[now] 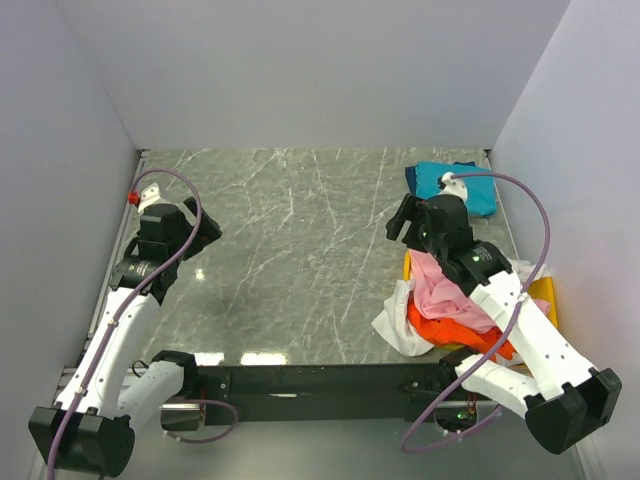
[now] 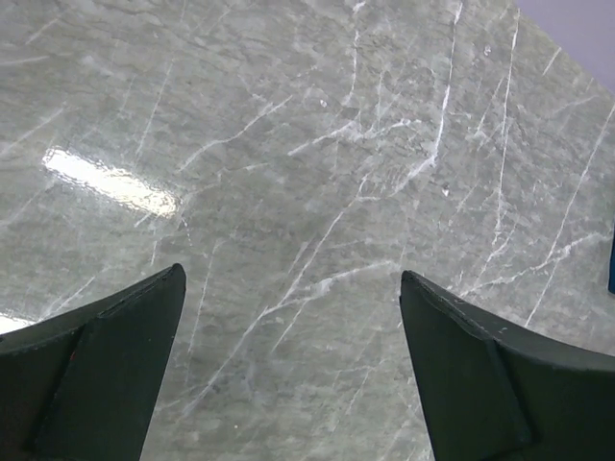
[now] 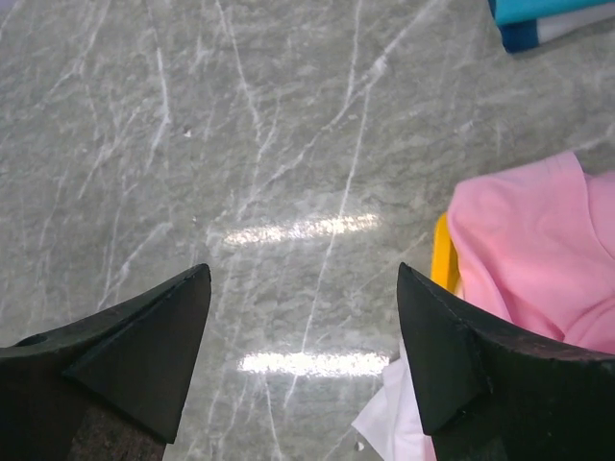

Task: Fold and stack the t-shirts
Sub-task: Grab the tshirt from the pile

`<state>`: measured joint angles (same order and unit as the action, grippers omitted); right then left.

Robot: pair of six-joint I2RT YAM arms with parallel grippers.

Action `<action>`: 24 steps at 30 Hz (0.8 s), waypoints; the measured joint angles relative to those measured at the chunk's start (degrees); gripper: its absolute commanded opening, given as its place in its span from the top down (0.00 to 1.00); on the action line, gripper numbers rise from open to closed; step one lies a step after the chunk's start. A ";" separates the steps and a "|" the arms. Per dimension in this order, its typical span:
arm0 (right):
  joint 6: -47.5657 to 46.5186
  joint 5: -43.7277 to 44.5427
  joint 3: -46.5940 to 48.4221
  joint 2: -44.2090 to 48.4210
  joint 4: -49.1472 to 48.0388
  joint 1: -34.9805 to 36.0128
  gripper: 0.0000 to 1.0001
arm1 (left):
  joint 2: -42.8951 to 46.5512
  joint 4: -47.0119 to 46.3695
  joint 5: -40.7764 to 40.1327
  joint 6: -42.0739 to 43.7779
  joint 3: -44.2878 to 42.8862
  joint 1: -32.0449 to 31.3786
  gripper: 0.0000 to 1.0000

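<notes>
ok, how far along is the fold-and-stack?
Done: the teal-blue shirt lies at the far right corner, apparently folded. In hand: nothing. The left gripper and right gripper are both open over bare table. Left: the pink shirt, orange-red shirt and white shirt sit heaped and unfolded on the yellow tray. Nothing is stacked yet.

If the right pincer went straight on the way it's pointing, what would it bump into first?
Most likely the bare marble table: only tabletop shows ahead of the open right pincer. The pink t-shirt lies off to one side of that line, though depth is hard to judge.
</notes>
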<state>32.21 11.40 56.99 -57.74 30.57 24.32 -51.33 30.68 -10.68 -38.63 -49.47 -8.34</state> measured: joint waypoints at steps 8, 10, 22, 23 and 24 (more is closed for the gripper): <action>4.48 2.69 -2.84 1.53 1.64 -0.92 0.11 | 0.31 -4.35 -2.78 1.53 1.33 0.00 0.00; 5.81 3.61 -2.80 1.27 3.06 -2.19 0.11 | 0.46 -6.60 -2.82 1.90 2.03 0.00 0.01; 22.51 10.51 -2.40 -2.82 21.11 -14.73 0.08 | -9.03 -12.31 -4.61 2.56 0.90 0.00 0.01; 24.02 10.91 -2.12 -2.84 23.08 -15.15 0.08 | -9.81 -12.33 -4.79 2.62 0.59 0.02 0.01; 25.53 11.37 -1.79 -2.89 25.09 -15.54 0.08 | -10.54 -12.37 -5.01 2.62 0.20 0.00 0.01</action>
<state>57.74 22.76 55.20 -60.62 55.66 8.78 -61.87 18.31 -15.68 -36.01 -49.28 -8.34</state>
